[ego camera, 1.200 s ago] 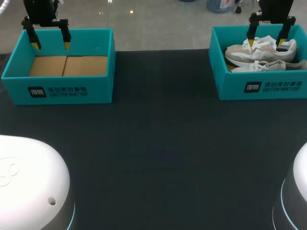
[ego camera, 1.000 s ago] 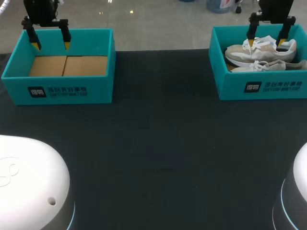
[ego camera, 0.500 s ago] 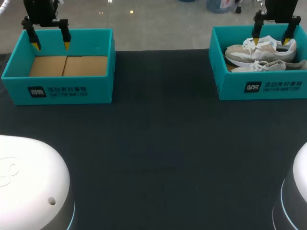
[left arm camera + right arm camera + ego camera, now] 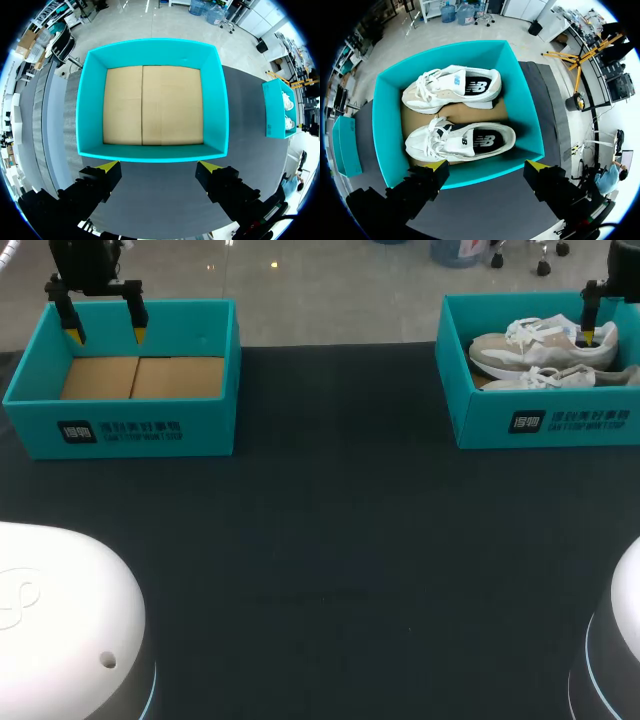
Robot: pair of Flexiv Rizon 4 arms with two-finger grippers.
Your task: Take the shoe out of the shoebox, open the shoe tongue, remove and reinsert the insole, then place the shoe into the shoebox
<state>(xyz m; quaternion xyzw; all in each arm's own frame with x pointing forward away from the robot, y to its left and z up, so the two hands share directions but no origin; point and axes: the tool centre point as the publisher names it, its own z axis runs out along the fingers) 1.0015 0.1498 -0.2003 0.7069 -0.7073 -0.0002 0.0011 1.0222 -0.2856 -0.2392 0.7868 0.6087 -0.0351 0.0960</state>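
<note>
Right jaws: spread wide with nothing gripped; the right gripper (image 4: 486, 166) hangs above the full shoebox (image 4: 531, 117), and in the right wrist view its two yellow tips stand apart by that box's near wall
Left jaws: equally wide and holding nothing; the left gripper (image 4: 159, 167) hovers well apart from the full shoebox, on the robot's left side of it
Right finger (image 4: 589, 332): in the head view one yellow-tipped finger shows over the heel end of the far shoe inside the full shoebox; the other finger is cut off at the edge of that view
Far shoe (image 4: 452, 89): white and beige trainer, sole down inside the full shoebox by its back wall, laces tied, with the dark insole visible through the opening
Near shoe (image 4: 460, 141): the matching trainer, also sole down inside the full shoebox, just beside the far shoe and close to the front wall, toe pointing the same way
Full shoebox: teal, open at the top, with a brown cardboard floor showing between and around the shoes; it stands on the dark table (image 4: 330, 560)
Second shoebox (image 4: 120, 425): same teal, open at the top, on the table well apart from the full shoebox and level with it; the shoes' toes point towards it, its bare cardboard floor is in plain sight, and the left gripper hangs above it
</note>
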